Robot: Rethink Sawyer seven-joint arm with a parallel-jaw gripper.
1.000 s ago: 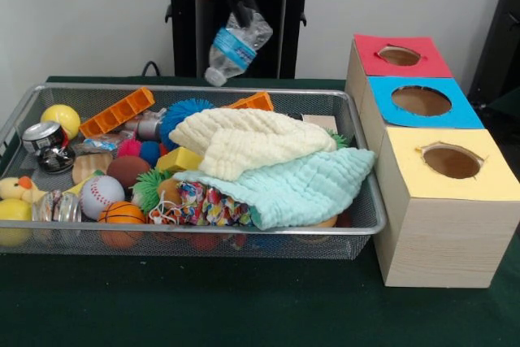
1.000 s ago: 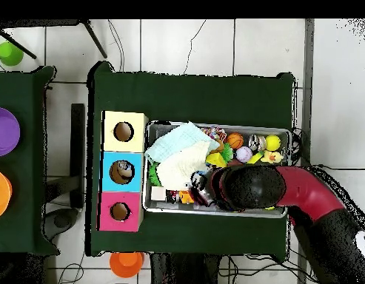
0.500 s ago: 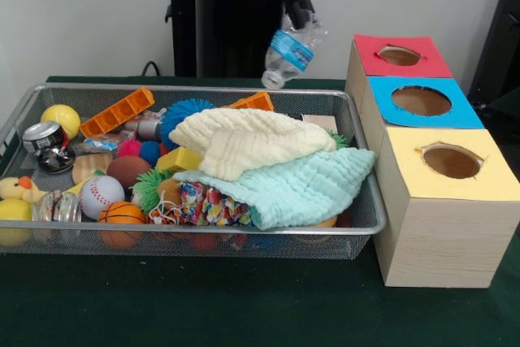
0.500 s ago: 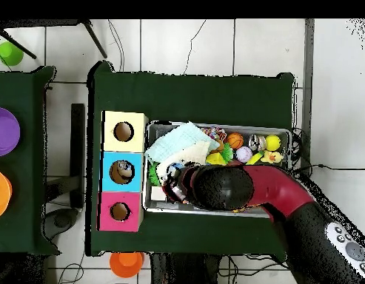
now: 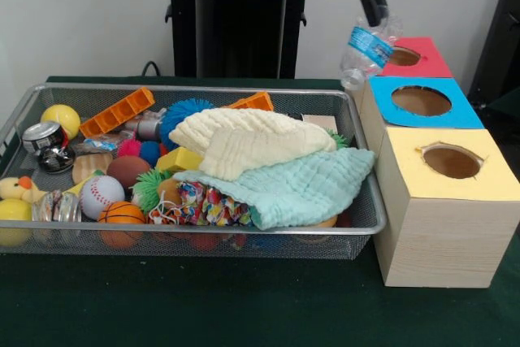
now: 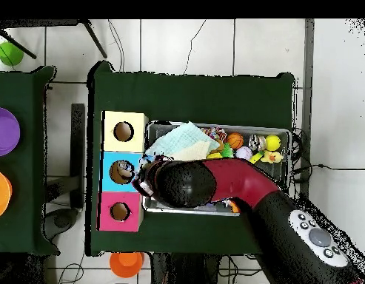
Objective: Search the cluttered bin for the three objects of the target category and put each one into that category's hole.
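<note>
Green bench, pale wall. Gripper (image 5: 375,7) holds the bottle (image 5: 366,49) tilted, cap down, near the blue hole (image 5: 421,101); released short, it likely strikes the box edge and drops toward the bin (image 5: 357,229).

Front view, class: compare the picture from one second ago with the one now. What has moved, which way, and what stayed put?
The gripper, still shut on the water bottle, has carried it from above the bin's far rim rightward, to the edge of the boxes near the blue-surround hole. The bottle hangs cap down, not yet released. The wire-mesh bin, cloths and toys stayed unchanged.
</note>
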